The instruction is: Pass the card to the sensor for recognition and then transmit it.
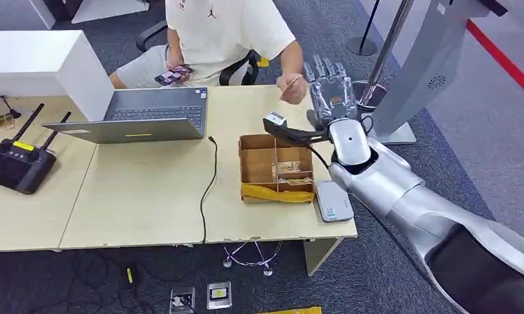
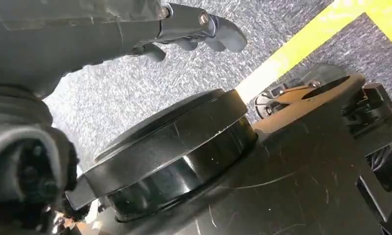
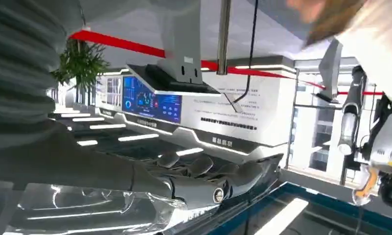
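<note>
Card (image 1: 290, 82) is pinched in the person's hand (image 1: 293, 90) above the far edge of the counter (image 1: 148, 203), at about 1 o'clock from the cardboard box (image 1: 275, 169). It shows as a thin tan sliver, tilted, and its face cannot be read.

The right robot hand (image 1: 327, 88) is raised just beside the person's hand, at its 3 o'clock. Its fingers are stretched out and spread, and it holds nothing. I cannot tell whether it touches the card. In the right wrist view the same robot hand (image 3: 203, 181) lies flat, with its fingers extended side by side.

The left robot hand (image 2: 194, 29) hangs over grey carpet. Its fingers are loosely extended with nothing in them.

A white card reader (image 1: 332, 201) lies flat on the counter at 4 o'clock from the box, just beside its near right corner. The box has dividers, with some small items in one compartment.

A laptop (image 1: 141, 114) stands open at 10 o'clock from the box, with a black cable (image 1: 210, 183) running between them toward the near edge. A black remote with two antennas (image 1: 17, 163) sits at the far left of the counter. The person (image 1: 226, 33) sits behind the counter and holds a phone (image 1: 173, 75) in the other hand.
</note>
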Action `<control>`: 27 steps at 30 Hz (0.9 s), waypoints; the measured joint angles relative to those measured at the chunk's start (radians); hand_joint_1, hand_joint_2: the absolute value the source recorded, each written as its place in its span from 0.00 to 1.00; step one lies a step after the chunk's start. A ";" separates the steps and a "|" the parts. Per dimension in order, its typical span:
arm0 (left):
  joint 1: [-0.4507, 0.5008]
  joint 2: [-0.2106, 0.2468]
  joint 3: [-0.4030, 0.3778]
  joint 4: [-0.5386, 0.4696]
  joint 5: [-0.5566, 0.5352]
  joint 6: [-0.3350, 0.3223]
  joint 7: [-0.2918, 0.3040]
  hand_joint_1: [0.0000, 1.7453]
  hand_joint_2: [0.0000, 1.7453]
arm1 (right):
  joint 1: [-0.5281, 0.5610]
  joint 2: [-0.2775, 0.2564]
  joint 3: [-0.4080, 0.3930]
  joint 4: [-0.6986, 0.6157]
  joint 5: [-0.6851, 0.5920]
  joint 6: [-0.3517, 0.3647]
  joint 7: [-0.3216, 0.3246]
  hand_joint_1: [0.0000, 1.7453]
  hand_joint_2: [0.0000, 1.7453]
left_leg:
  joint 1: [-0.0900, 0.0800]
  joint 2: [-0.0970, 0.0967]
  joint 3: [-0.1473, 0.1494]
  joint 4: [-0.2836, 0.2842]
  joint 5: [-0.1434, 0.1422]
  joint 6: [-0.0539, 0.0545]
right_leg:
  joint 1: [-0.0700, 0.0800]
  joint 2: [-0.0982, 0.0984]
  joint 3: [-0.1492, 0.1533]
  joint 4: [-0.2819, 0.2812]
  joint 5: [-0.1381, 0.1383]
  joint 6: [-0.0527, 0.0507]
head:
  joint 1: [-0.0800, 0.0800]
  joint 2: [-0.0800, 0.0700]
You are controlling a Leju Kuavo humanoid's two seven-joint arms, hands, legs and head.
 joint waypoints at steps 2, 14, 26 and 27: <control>0.000 0.000 0.001 0.000 -0.019 0.000 -0.005 0.00 0.00 | 0.010 -0.002 -0.015 0.000 -0.034 -0.046 -0.005 0.00 1.00 | 0.000 0.000 0.000 0.000 0.000 0.000 | 0.000 0.000 0.000 0.000 0.000 0.000 | 0.000 0.000; 0.002 -0.002 0.003 0.003 0.012 0.000 -0.014 0.00 0.00 | 0.298 -0.122 -0.161 -0.373 -0.260 -0.047 -0.169 0.00 1.00 | 0.000 0.000 0.001 0.000 0.000 0.000 | 0.000 0.000 0.000 0.000 0.000 0.000 | 0.000 0.000; 0.002 0.002 0.004 0.009 0.017 0.000 -0.036 0.00 0.00 | 0.483 -0.201 -0.178 -0.668 -0.212 0.072 -0.186 0.00 1.00 | 0.000 0.001 0.001 0.000 0.000 0.000 | 0.000 0.000 0.000 0.000 0.000 0.000 | 0.000 0.000; 0.002 0.003 0.004 0.010 0.017 0.000 -0.038 0.00 0.00 | 0.488 -0.203 -0.178 -0.672 -0.198 0.081 -0.190 0.00 1.00 | 0.000 0.001 0.001 0.000 0.000 0.000 | 0.000 0.000 0.000 0.000 0.000 0.000 | 0.000 0.000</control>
